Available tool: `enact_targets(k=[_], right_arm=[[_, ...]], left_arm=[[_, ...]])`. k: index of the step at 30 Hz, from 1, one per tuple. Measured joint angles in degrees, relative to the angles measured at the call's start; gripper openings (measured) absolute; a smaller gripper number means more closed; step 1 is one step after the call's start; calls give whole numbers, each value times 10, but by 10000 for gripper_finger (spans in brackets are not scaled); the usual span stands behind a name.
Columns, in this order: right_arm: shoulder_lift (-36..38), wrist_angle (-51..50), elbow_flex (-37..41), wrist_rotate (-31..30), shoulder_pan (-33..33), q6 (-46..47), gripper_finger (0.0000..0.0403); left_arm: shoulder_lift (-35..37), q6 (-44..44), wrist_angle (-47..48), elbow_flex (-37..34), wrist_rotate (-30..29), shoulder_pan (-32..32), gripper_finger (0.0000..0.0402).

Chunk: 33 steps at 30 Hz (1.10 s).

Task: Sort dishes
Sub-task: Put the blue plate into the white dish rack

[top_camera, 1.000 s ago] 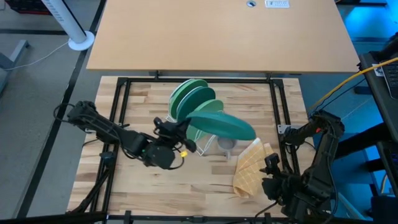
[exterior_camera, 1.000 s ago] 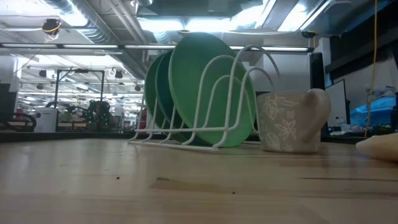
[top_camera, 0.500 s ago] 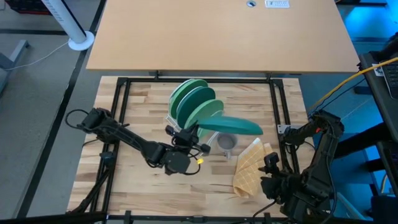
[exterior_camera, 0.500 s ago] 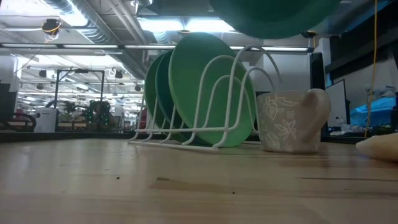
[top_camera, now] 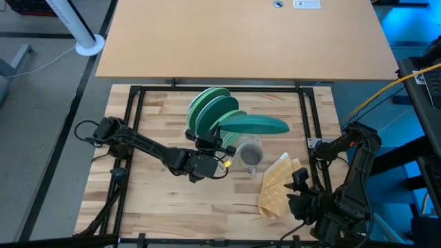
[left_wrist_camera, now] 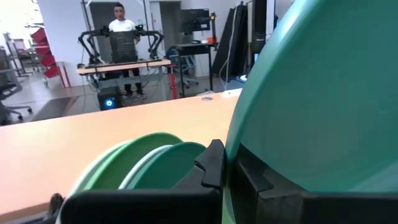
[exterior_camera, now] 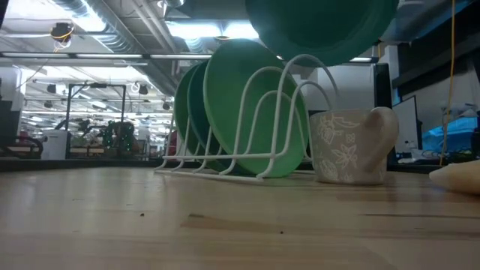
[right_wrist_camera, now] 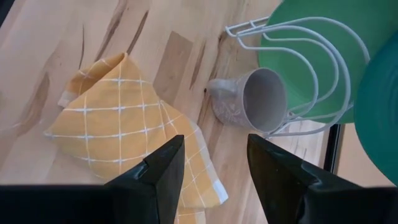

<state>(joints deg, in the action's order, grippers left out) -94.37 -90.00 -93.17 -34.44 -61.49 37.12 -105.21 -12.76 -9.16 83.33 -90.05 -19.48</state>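
Teal plate (top_camera: 253, 124): I see it held up in the air, turned nearly on edge above the front end of the wire rack (exterior_camera: 255, 142), over the grey cup (top_camera: 249, 152).
Left claw (top_camera: 215, 146): clamped on the near edge of the teal plate; in the left wrist view its dark fingers (left_wrist_camera: 214, 165) pinch the rim.
Right claw (right_wrist_camera: 211, 168): held well above the right front corner of the counter (top_camera: 151, 207), fingers spread, holding nothing, pointed at the tan cloth (right_wrist_camera: 124, 118).
Racked plates (top_camera: 215, 109): three stand on edge in the rack slots, light green and darker green, close together.
How it handles: I judge the plate light, stiff and smooth plastic, so slippery at a rim pinch and prone to swing; not fragile.
Where to hold: the rim, as now, gripped deep enough that the disc cannot pivot.
Next move, my guess: line it up and feed it into the free front slot without knocking the wires.
Writing: I read no brand or label on the plates; the cup shows only a leaf pattern.
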Motion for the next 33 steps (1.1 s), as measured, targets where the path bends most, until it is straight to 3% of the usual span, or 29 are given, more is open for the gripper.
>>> enact_targets(k=[19,24,33], right_arm=[[0,0,0,-45,0,0,179],[0,1,0,-155,0,21,179],[0,0,0,-372,43,154,179]], left_arm=[[0,43,-5,0,-1,-29,0],[-1,52,-3,0,-1,-32,0],[-2,56,0,0,-1,-31,0]])
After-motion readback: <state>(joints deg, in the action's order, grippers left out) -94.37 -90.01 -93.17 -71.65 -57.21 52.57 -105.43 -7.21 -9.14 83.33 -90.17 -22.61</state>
